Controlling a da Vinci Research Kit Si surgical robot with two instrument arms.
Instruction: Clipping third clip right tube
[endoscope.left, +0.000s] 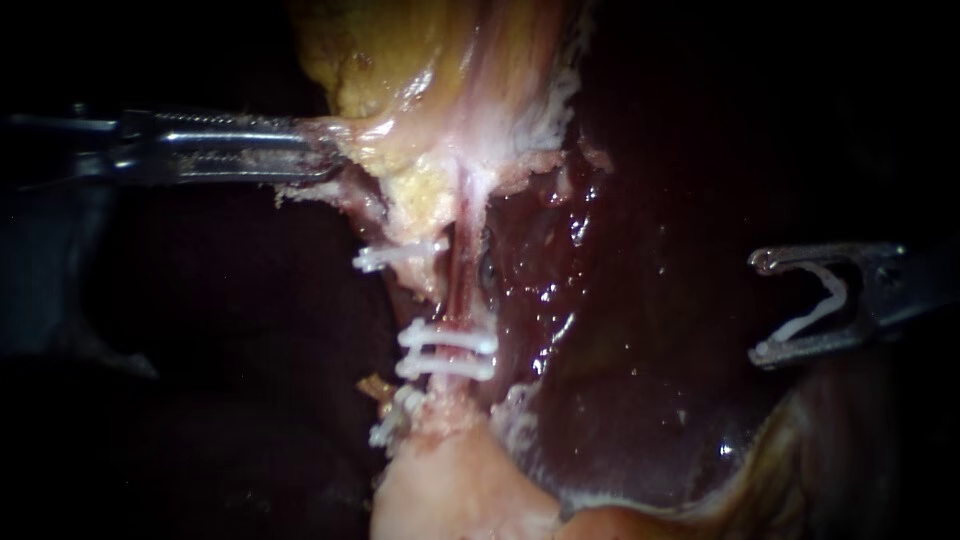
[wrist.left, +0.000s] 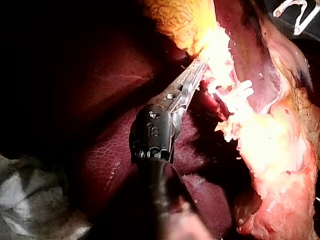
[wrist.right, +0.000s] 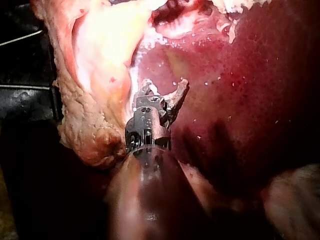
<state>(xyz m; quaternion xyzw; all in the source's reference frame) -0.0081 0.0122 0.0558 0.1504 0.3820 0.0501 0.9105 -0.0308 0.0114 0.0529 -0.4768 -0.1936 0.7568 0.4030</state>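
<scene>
White clip (endoscope.left: 812, 317) held in right tool (endoscope.left: 760, 308), hovering apparently off tissue (endoscope.left: 640, 300).

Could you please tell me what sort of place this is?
Probably a surgical training bench, seen close up: a glossy dark red liver, white plastic clips across a thin pink tube, and my right instrument holding an open white clip.

Left instrument (endoscope.left: 325, 152): jaw tips buried in pale tissue (endoscope.left: 375, 135); shaft cut by edge. Lowest clip (endoscope.left: 393, 418) half hidden. Right instrument (wrist.right: 165, 95): shaft blurred; loaded clip (wrist.right: 148, 84) clearly discernible.
</scene>
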